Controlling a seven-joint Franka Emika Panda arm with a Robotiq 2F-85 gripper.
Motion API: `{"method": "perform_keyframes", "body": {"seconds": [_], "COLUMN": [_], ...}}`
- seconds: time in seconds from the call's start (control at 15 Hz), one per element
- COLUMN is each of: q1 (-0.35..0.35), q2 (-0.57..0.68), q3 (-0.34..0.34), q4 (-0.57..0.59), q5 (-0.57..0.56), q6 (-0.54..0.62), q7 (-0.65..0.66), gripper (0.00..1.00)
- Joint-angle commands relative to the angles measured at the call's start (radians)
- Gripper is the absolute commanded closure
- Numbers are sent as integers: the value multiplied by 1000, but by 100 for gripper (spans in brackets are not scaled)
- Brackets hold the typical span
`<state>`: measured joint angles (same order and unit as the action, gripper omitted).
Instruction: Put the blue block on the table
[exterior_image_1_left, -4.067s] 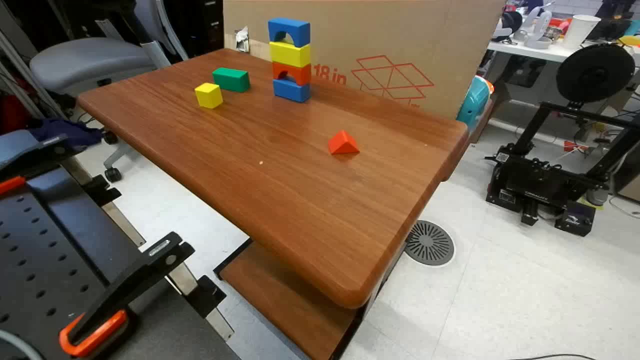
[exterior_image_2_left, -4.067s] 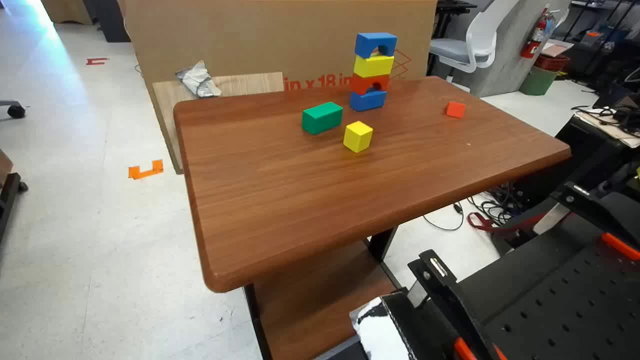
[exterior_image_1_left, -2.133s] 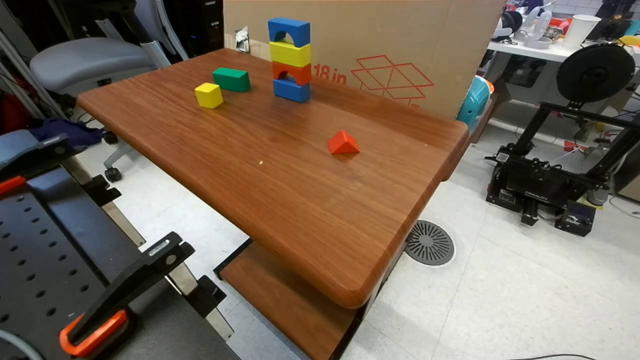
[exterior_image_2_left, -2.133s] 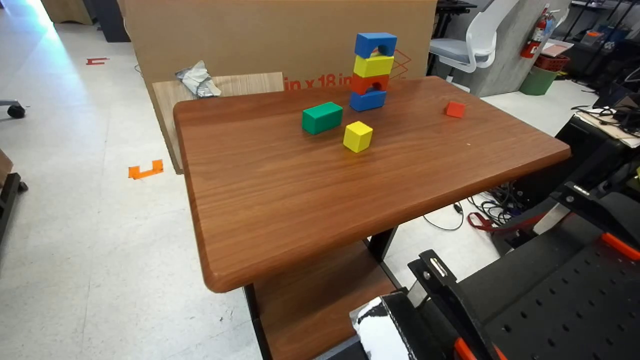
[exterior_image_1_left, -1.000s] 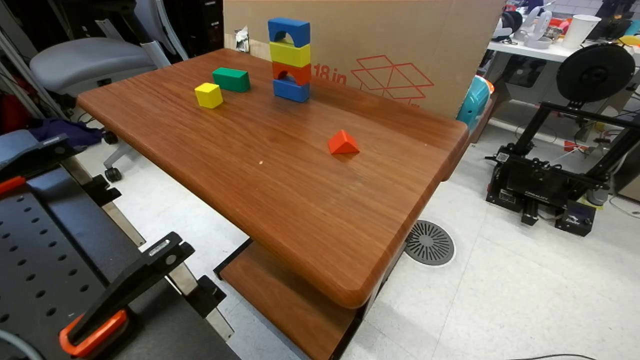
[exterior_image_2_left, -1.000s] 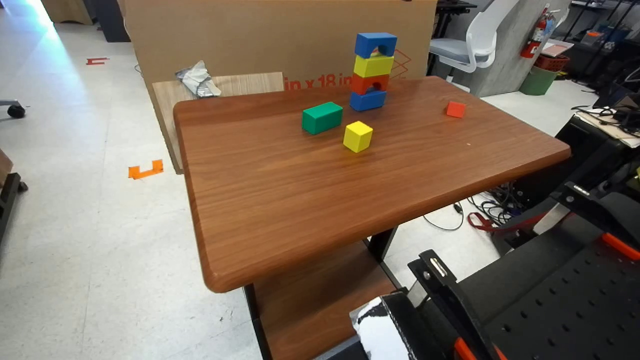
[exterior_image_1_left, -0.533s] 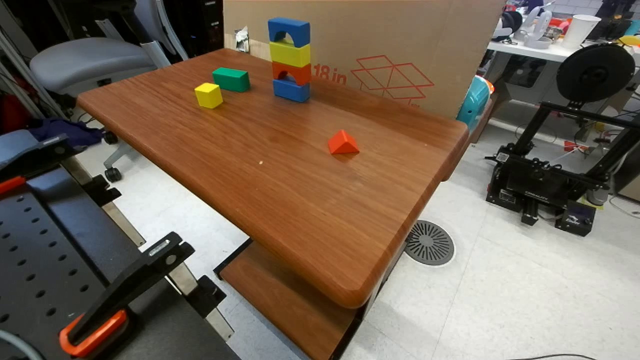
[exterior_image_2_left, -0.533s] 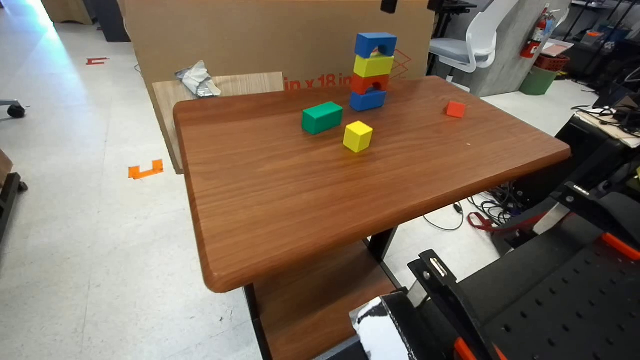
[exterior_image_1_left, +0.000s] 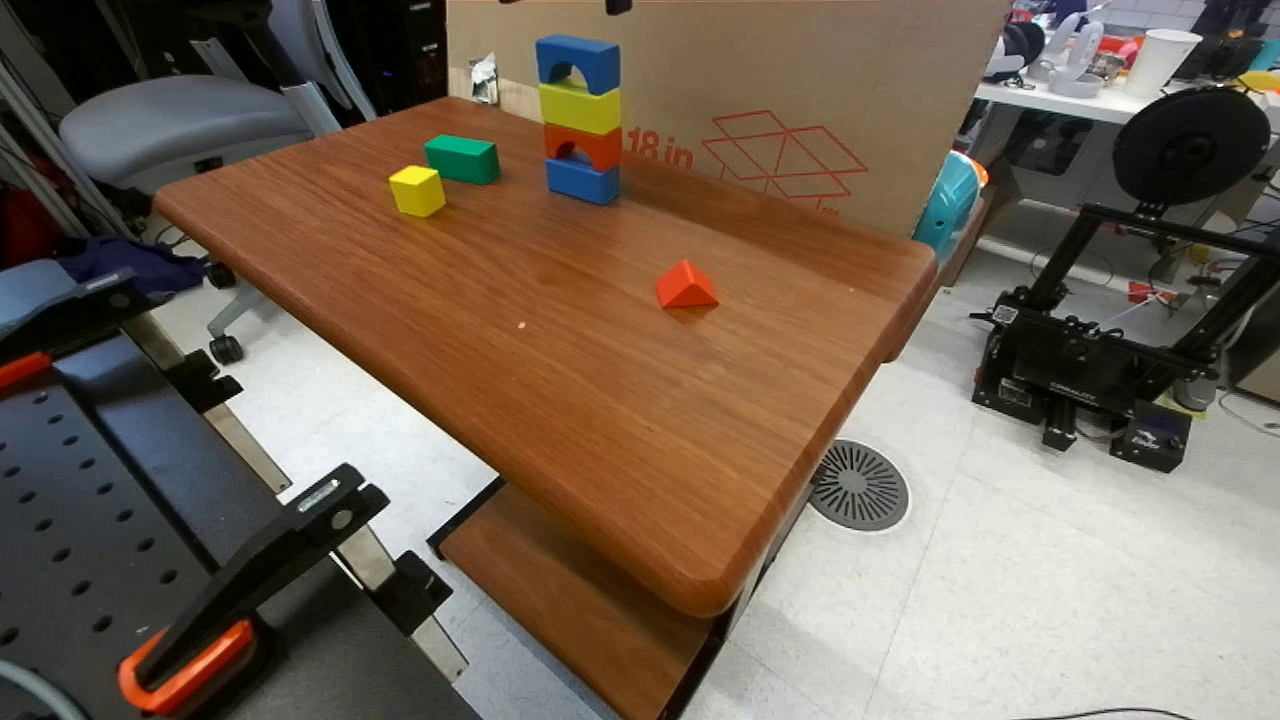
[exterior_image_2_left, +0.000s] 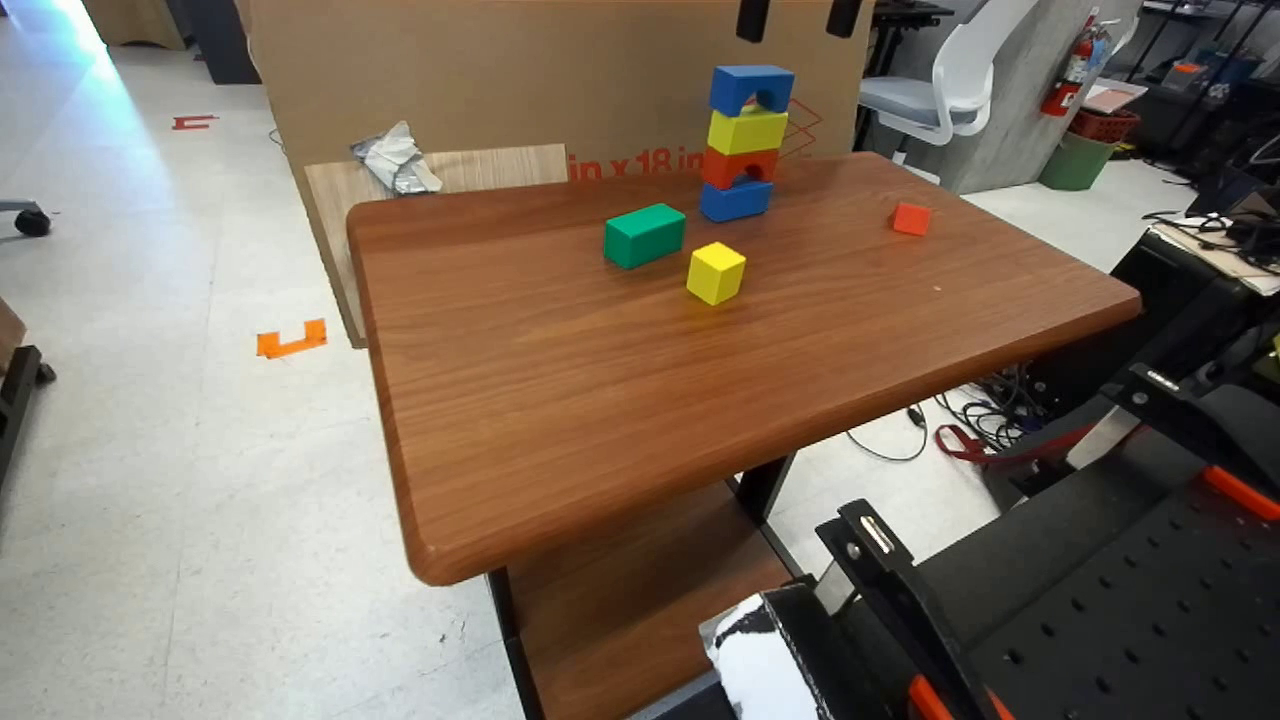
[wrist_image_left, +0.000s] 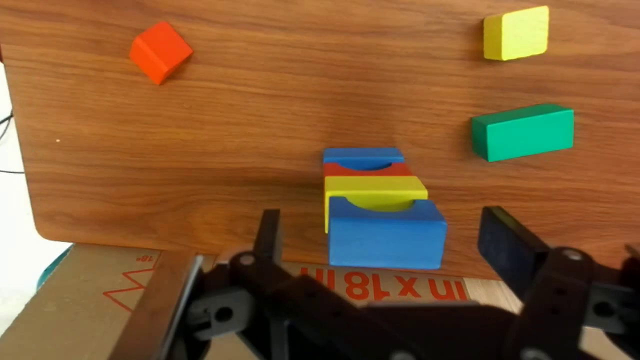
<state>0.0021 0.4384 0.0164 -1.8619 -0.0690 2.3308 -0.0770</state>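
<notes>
Hovering above the tower (exterior_image_1_left: 582, 115), my pincer (exterior_image_2_left: 797, 28) stands with its two fingers (exterior_image_2_left: 752, 20) spread wide, gripping nothing and touching no block. Roughly beneath it lies the blue block (wrist_image_left: 387, 242), arch-shaped and topmost; in the wrist view it falls between my fingers, while in both exterior views a gap parts it from their tips. Lower down, away from me, follow a yellow block (exterior_image_2_left: 747, 132), a red arch (exterior_image_2_left: 735, 163) and the bottom blue block (exterior_image_2_left: 735, 203), which alone of the four rests on the table (exterior_image_2_left: 560, 400). I take the topmost one to be the block meant, since I am poised over it and it is not yet on the table. Done, by my reading: the lining-up only. Left: sinking until my fingers flank the blue block, closing on its two ends, raising it off the yellow block without toppling the rest, carrying it aside, setting it on the table and letting go. Below me and beyond one finger lie a green block (wrist_image_left: 530, 134) and a yellow cube (wrist_image_left: 522, 35); beyond the opposite finger, a red wedge (wrist_image_left: 161, 52), and I judge that the placing must keep away from all three
</notes>
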Motion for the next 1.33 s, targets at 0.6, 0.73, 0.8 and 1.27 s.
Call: {"method": "perform_keyframes", "body": {"seconds": [0.6,0.73,0.8,1.27], "q1": [6,8,8,14], "q2": [109,125,133,172], "q3": [12,11,11,11], "q4": [141,159,169,217], "q5": [14,12,12,5], "q6": [-84,-99,-109,-139], "q7": [-6,-5,-4,-1], "gripper": [0,0,0,33]}}
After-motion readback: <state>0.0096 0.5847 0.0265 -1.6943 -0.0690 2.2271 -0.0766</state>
